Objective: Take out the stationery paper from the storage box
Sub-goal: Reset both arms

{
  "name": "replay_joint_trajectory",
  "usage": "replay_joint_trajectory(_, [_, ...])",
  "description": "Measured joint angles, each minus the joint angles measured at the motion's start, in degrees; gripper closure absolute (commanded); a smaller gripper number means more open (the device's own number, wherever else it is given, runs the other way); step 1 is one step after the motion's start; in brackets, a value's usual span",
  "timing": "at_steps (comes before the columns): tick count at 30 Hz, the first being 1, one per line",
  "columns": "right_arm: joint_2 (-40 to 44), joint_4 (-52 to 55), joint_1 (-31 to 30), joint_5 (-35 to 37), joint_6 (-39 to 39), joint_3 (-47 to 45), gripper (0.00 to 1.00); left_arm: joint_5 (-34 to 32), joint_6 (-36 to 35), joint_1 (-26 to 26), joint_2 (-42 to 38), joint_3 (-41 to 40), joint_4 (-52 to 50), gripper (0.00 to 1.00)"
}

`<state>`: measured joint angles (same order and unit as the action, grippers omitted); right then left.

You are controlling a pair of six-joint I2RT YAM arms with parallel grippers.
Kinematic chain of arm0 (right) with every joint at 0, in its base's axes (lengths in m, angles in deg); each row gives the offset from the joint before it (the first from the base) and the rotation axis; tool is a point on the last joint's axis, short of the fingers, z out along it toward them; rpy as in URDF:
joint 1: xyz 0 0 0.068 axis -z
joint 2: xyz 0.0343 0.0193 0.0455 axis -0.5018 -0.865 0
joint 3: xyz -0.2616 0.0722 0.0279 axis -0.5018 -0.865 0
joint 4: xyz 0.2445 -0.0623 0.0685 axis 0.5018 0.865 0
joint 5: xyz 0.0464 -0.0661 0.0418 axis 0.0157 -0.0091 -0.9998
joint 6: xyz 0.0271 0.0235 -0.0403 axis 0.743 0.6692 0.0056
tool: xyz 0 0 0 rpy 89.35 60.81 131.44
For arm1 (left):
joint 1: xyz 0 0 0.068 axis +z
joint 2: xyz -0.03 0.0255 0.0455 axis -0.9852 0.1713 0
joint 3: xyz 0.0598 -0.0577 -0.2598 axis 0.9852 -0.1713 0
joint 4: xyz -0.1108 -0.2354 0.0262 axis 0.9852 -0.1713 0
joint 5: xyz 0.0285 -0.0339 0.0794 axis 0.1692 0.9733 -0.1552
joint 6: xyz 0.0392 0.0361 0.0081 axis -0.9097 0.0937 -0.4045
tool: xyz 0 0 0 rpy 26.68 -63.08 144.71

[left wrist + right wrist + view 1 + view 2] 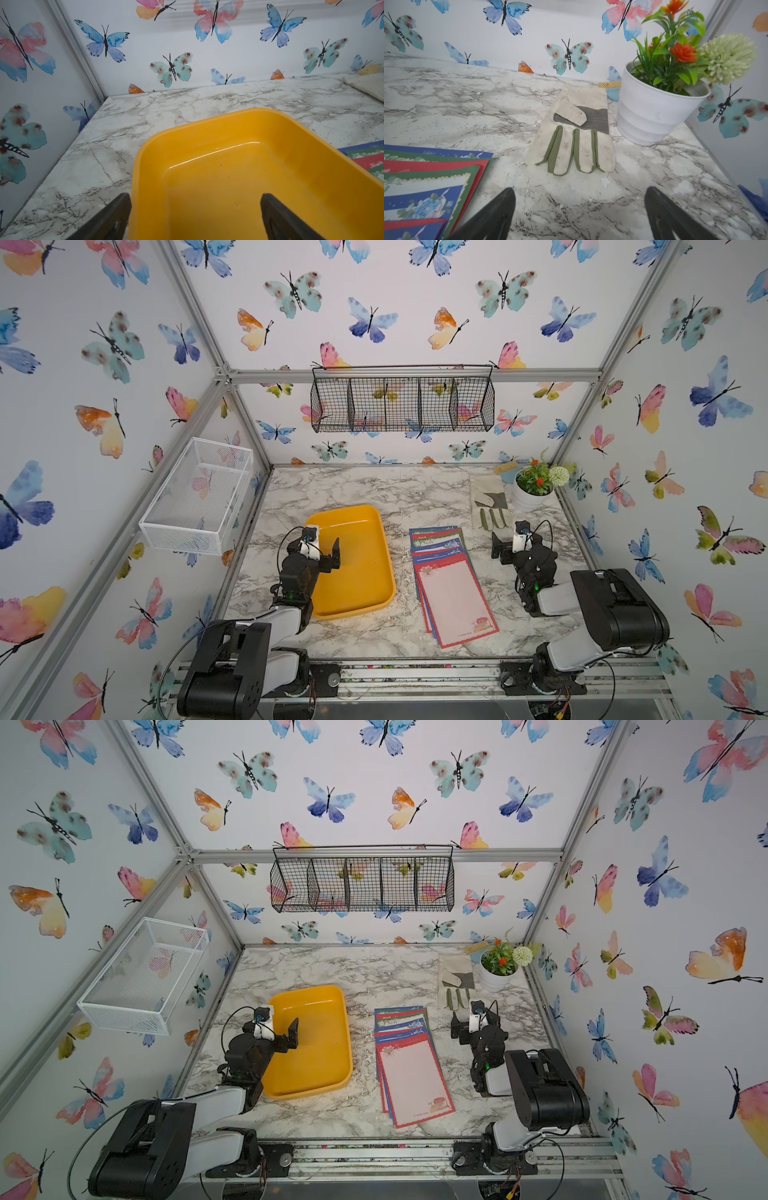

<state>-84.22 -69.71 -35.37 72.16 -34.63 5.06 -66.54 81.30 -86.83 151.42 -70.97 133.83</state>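
The storage box (361,572) sits empty. The stationery paper (453,597) lies fanned on the desk (374,485) just beside it. Left tool (195,196) gapes over the box rim, right tool (579,189) gapes too, both holding nothing. Looks finished; next, pull clear.

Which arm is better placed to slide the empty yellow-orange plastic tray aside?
Left, probably: the left gripper hangs open over the tray's rim, while the right gripper sits beyond the fanned floral-bordered sheets.

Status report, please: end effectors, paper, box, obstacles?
Left end effector open, astride storage box rim. Right end effector open, empty. Stationery paper out, fanned on table. No obstruction.
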Motion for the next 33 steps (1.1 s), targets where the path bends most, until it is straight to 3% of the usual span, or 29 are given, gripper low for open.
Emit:
replay_joint_trajectory(11, [-0.1,1.9,1.2,0.2,3.3,2.1,0.02,-0.5,2.5,3.9,7.8,3.2,2.0,0.02])
replay_joint_trajectory(33, [-0.1,2.5,1.2,0.2,3.4,2.1,0.02,-1.1,4.6,4.5,8.3,3.2,2.2,0.02])
